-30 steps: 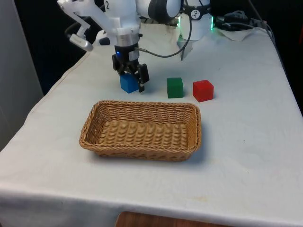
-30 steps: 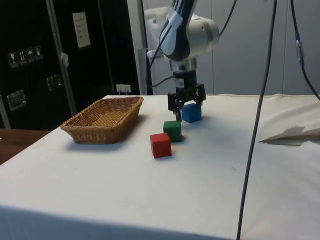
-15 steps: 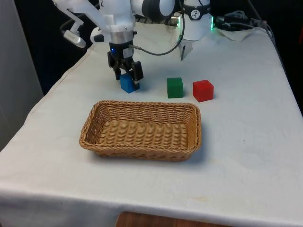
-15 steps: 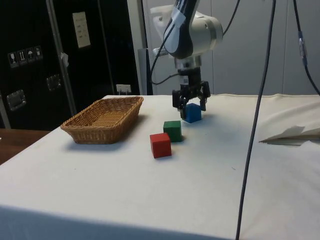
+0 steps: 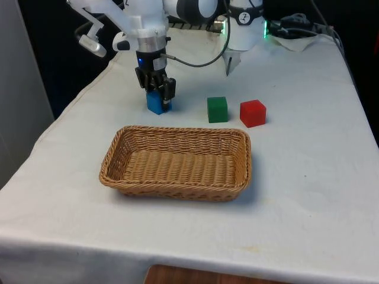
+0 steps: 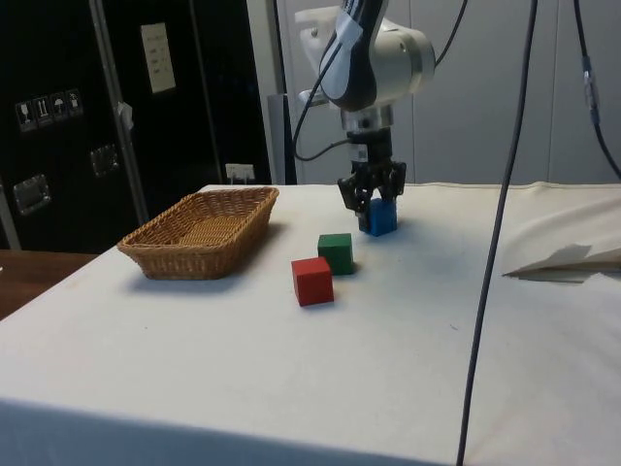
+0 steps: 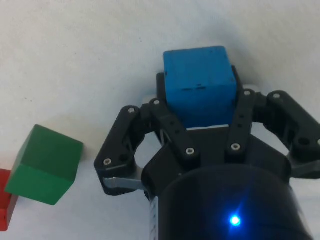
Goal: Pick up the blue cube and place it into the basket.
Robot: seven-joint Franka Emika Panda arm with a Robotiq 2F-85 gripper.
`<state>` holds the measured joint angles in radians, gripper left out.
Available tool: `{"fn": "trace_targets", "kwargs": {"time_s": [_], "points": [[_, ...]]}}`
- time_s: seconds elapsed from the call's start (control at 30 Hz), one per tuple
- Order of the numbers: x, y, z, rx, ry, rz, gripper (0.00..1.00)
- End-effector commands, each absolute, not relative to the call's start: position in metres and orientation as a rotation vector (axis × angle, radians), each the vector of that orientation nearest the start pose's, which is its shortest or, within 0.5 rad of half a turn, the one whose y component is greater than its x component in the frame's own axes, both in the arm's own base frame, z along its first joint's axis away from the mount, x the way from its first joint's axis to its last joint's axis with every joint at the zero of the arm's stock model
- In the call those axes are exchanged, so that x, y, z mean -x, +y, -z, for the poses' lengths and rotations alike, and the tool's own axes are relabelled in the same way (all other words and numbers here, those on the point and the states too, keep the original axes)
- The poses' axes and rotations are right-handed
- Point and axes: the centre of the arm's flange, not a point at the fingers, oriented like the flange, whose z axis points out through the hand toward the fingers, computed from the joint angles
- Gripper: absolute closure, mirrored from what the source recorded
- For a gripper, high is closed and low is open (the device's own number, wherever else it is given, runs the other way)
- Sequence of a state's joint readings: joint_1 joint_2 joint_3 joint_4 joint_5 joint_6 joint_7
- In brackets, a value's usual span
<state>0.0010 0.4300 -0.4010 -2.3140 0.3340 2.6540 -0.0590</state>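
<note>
Sitting on the white cloth, the blue cube is resting beyond the basket's far rim, toward the front view's left. The gripper is pressing its fingers against the cube's two sides, closed onto it from above. A green cube is lying near it, and a red cube is sitting just beside the green one.

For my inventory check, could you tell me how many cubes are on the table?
3: blue cube between the gripper fingers, green cube beside it, red cube further toward the front view's right.
</note>
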Motion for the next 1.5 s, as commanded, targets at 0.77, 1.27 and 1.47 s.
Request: {"fn": "trace_targets", "kwargs": {"time_s": [0.77,1.27,1.47], "points": [[-0.472,-0.220,-0.226,2.975,0.919,-0.001,1.00],[-0.472,-0.221,-0.275,2.985,0.903,-0.002,1.00],[-0.472,-0.220,-0.294,2.994,0.886,0.004,1.00]]}}
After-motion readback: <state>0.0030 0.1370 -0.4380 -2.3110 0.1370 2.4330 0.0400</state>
